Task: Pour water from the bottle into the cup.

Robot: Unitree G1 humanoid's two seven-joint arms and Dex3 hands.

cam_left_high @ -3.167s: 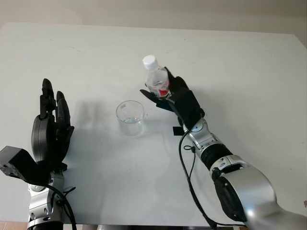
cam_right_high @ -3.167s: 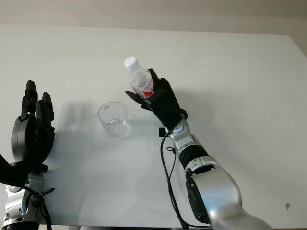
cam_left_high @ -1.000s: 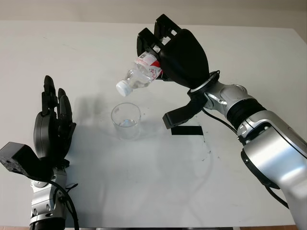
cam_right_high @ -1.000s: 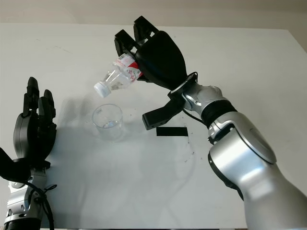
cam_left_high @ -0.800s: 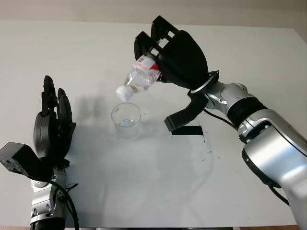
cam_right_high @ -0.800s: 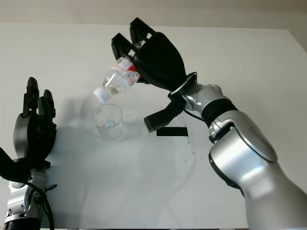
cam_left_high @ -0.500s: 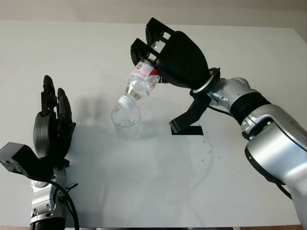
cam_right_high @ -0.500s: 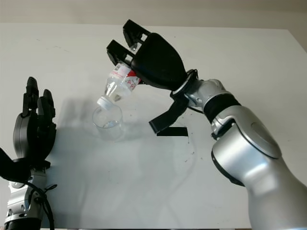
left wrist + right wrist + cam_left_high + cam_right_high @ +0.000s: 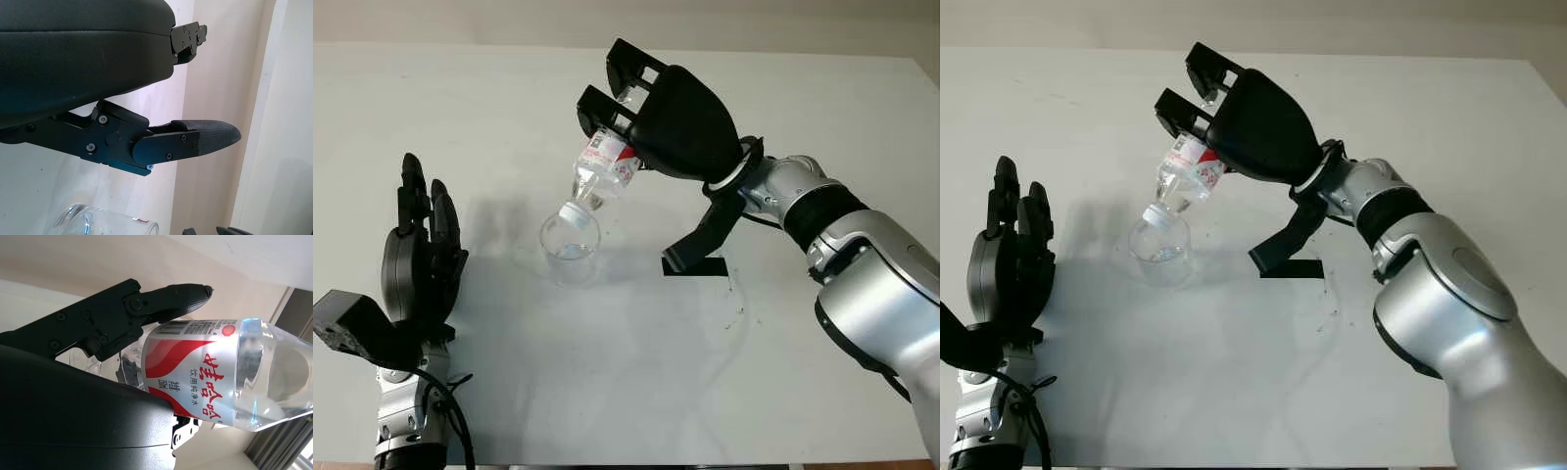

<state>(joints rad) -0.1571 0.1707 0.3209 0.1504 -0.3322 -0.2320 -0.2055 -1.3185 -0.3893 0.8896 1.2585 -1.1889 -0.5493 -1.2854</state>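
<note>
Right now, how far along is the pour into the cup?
Done: the right hand has the bottle grasped, raised and tipped neck-down. In hand: its white cap, still on, sits at the cup rim. Left: no stream visible, but only the rest of the pouring tilt remains. The left hand is open beside the cup.

One bottle, one cup, two hands.
</note>
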